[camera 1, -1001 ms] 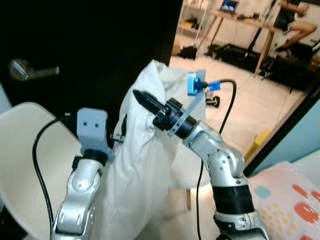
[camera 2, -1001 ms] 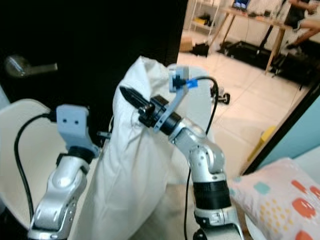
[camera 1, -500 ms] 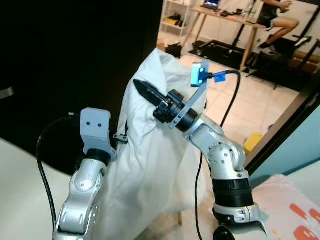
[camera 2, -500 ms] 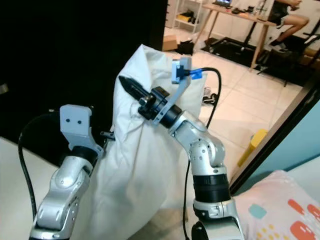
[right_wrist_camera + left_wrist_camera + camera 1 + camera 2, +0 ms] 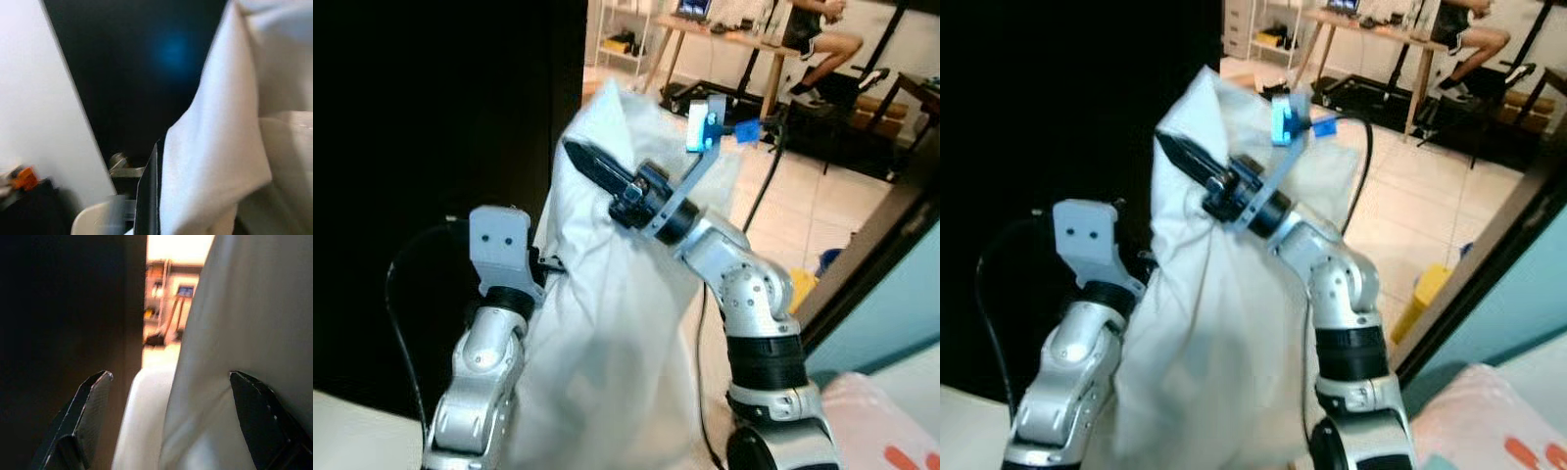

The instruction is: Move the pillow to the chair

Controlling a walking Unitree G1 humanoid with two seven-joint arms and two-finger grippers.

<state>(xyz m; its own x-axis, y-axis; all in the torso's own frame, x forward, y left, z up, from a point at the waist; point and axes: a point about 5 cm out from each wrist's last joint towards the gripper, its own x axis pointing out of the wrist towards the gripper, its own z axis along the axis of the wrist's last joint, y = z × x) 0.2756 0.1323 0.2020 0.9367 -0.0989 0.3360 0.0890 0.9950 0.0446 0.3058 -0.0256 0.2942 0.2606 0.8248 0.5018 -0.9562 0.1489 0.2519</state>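
A black door [image 5: 431,117] fills the near side, its metal lever handle [image 5: 124,166] dimly seen in the right wrist view. Past its edge, a pale tiled floor [image 5: 822,211] runs to a wooden table [image 5: 724,44] with slanted legs and a laptop [image 5: 690,8] on top. A person [image 5: 818,34] sits beside the table, one bare leg stretched out. A white shelf unit [image 5: 622,29] stands by the far wall. A yellow object [image 5: 1420,294] sits on the floor near a dark door frame [image 5: 871,245]. A pink patterned cushion [image 5: 1498,431] lies low.
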